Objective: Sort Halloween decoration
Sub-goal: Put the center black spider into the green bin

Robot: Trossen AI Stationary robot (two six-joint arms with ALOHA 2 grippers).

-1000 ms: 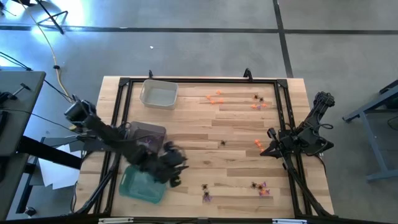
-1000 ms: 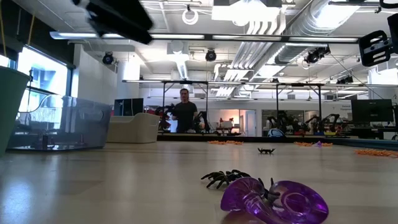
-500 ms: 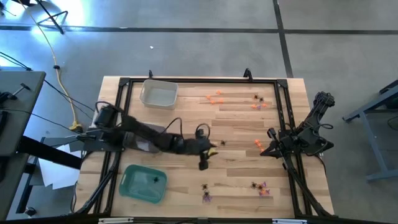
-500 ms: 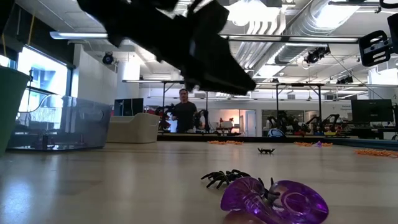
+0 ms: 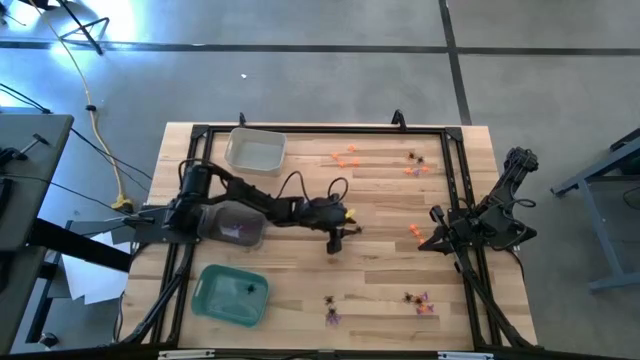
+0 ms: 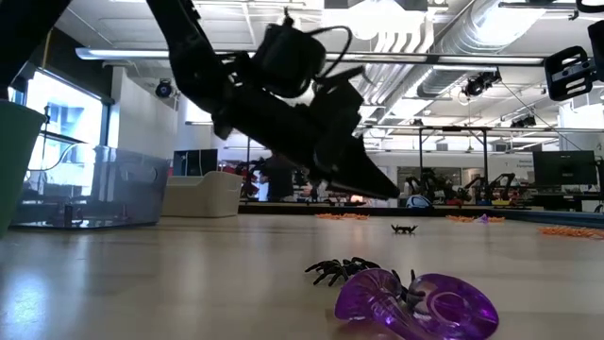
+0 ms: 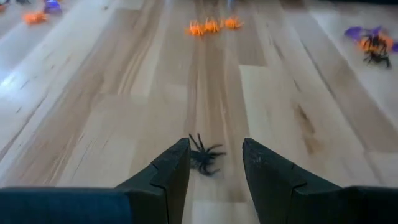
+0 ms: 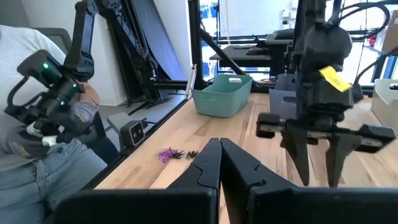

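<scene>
Where the small black plastic spider (image 7: pixel 204 157) lies on the light wooden table (image 5: pixel 390 200) at centre frame in the high view, the left gripper (image 7: pixel 214 168) hovers over it, jaws apart and empty. The right gripper (image 8: pixel 219 163) waits shut at right.

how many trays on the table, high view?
3. White tray at the far left of the table, clear tray below it beside the left arm, green tray at the near left. Nothing suggests a hidden one.
</scene>
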